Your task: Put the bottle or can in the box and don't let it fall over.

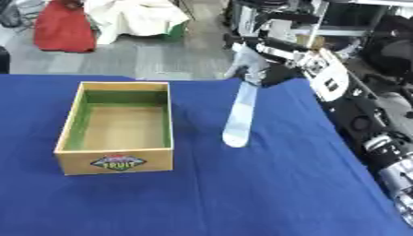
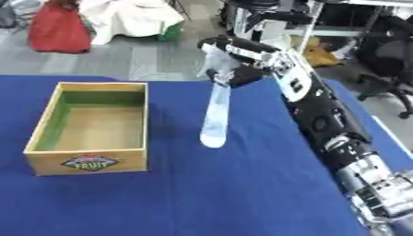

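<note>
Bottle, clear slim plastic [image 1: 240,119], stands on the blue-clothed tabletop [image 1: 242,193], right of the open wooden box with green inner walls [image 1: 118,159] and apart from it. Right hand [image 2: 227,69] fingers curl round its upper end. Nothing lies between bottle and box.

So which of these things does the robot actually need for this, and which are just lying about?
Part of the job:
- clear bottle, held near its top by the right hand
- wooden box, open and empty
- blue table

Just lying about:
- red bag on the floor
- white cloth beside it
- black chair
</note>
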You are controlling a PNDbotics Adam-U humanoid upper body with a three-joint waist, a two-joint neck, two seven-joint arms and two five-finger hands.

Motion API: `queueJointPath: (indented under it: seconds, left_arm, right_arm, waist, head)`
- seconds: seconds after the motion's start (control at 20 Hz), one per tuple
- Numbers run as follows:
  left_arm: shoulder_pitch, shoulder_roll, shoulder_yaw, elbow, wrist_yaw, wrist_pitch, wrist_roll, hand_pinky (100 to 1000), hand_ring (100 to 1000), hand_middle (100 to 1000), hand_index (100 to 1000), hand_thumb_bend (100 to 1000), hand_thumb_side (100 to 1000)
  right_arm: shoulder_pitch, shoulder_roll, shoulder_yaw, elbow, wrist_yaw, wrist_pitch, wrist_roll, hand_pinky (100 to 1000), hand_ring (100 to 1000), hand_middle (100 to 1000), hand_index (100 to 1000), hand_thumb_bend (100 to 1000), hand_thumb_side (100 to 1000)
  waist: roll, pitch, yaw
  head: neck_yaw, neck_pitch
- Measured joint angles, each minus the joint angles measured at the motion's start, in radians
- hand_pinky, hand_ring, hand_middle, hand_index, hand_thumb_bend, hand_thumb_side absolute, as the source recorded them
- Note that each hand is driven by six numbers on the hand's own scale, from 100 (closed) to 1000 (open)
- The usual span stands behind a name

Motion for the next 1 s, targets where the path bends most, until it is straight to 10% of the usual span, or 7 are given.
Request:
queueJointPath:
  seconds: [0.75,1.0]
  left_arm:
    - [-0.002,0.0,0.0,0.0,0.0,0.0,0.0,679,571,525,868,306,757]
    - [-0.002,0.0,0.0,0.0,0.0,0.0,0.0,679,571,525,869,306,757]
  right_arm:
    - [-0.003,0.006,-0.006,0.0,0.077,-0.021,-0.084,473,861,794,769,100,100]
    - [-0.004,0.006,-0.007,0.0,0.097,-0.028,-0.112,436,828,756,732,100,100]
  waist:
    - [-0.002,0.0,0.006]
    - [-0.004,0.0,0.006]
  head:
    - [-0.008,-0.005]
    - [-0.012,-0.005]
